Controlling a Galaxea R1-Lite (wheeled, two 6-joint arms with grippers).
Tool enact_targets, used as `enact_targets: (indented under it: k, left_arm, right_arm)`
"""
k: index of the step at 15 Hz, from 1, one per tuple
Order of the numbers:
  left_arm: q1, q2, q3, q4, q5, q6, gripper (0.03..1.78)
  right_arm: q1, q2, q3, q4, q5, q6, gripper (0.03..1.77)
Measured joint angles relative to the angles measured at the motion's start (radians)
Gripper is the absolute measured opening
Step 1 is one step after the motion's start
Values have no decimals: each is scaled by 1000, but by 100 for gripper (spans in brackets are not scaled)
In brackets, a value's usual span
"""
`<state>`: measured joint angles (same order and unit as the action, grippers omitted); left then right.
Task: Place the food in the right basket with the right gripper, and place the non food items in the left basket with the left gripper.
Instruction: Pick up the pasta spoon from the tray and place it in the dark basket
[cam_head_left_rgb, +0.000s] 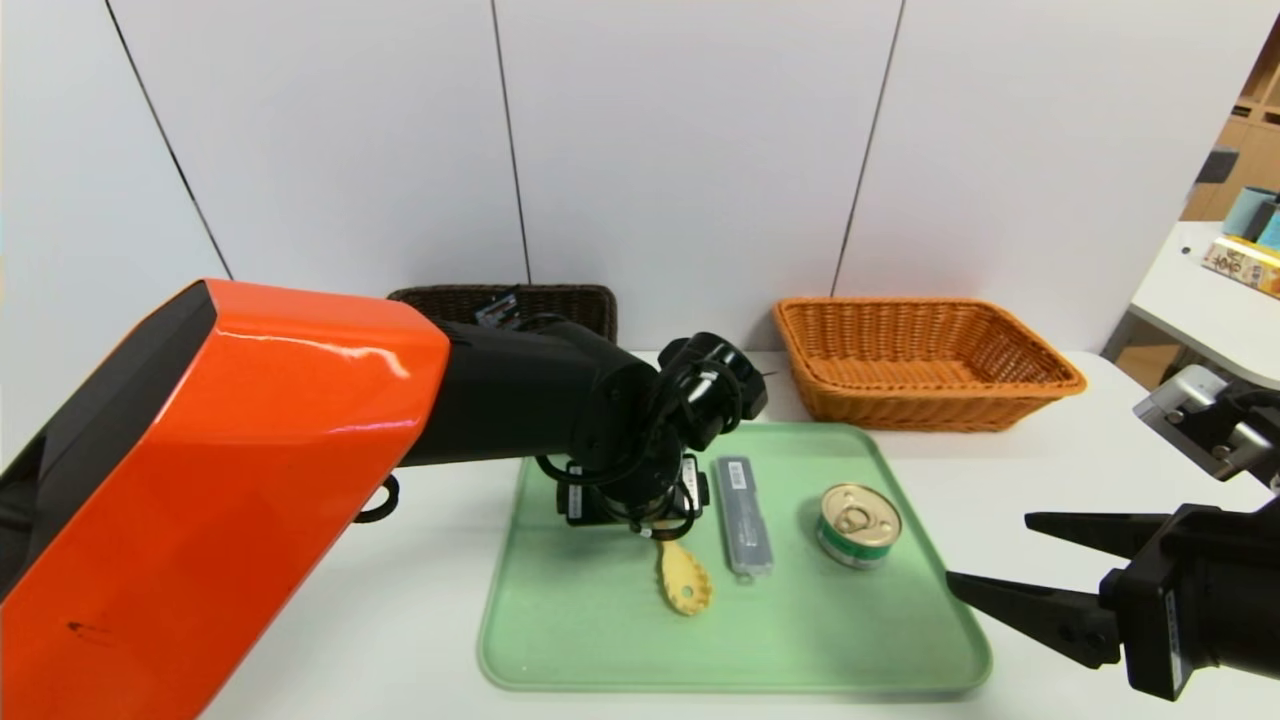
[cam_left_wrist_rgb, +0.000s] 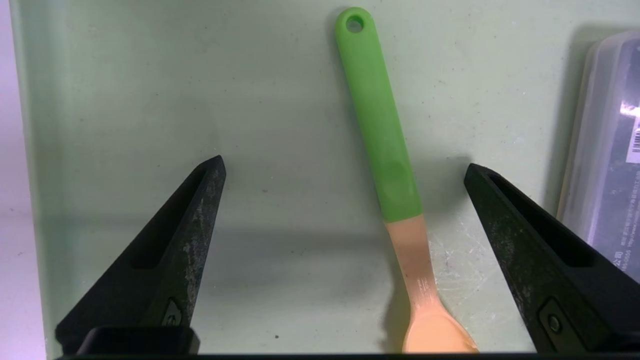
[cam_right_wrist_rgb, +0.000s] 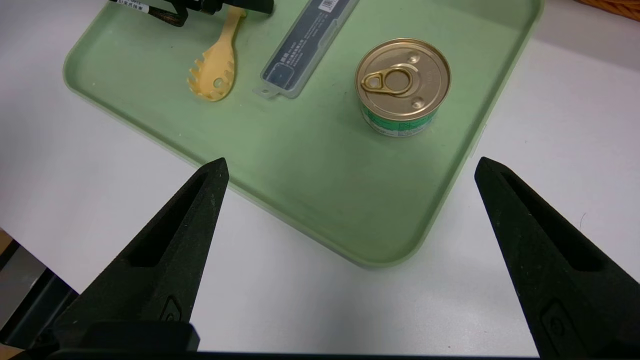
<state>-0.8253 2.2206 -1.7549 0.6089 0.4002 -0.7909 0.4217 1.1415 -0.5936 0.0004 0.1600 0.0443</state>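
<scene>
Wide-open fingers (cam_left_wrist_rgb: 200, 220) of the left gripper (cam_left_wrist_rgb: 345, 190) hung low over the green tray (cam_head_left_rgb: 600, 640), 1 on each side of the spaghetti spoon's (cam_left_wrist_rgb: 380, 150) green handle, holding nothing. Beside it lay a clear plastic case (cam_head_left_rgb: 745, 515) and a tin can (cam_head_left_rgb: 858, 524). Off the tray's right edge, the right gripper (cam_head_left_rgb: 1000, 560) waited open and empty. Behind stood the dark left basket (cam_head_left_rgb: 560, 302) and orange right basket (cam_head_left_rgb: 920, 362).

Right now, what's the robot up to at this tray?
The left hand is open and poised low over the green-handled spoon on the green tray, its handle between the fingers, not gripped. The right hand hangs open off the tray's near right corner, short of the can. The clear case lies between spoon and can. The orange basket holds nothing visible.
</scene>
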Motion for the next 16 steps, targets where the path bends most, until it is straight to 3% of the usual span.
enact_targets:
  k: [1,4,8,10,16]
  left_arm:
    - [0,0,0,0,-1,0,169]
    - [-1,0,2,1,-2,1,117]
    - [-3,-1,5,2,-2,0,76]
    - [-3,-1,6,1,-3,-1,14]
    - [-3,-6,3,6,-3,-1,14]
  right_arm:
    - [0,0,0,0,0,0,170]
    - [0,1,0,0,0,-1,170]
    - [0,2,-3,0,0,-1,170]
    - [0,2,-4,0,0,0,170]
    - [0,3,-6,0,0,0,170]
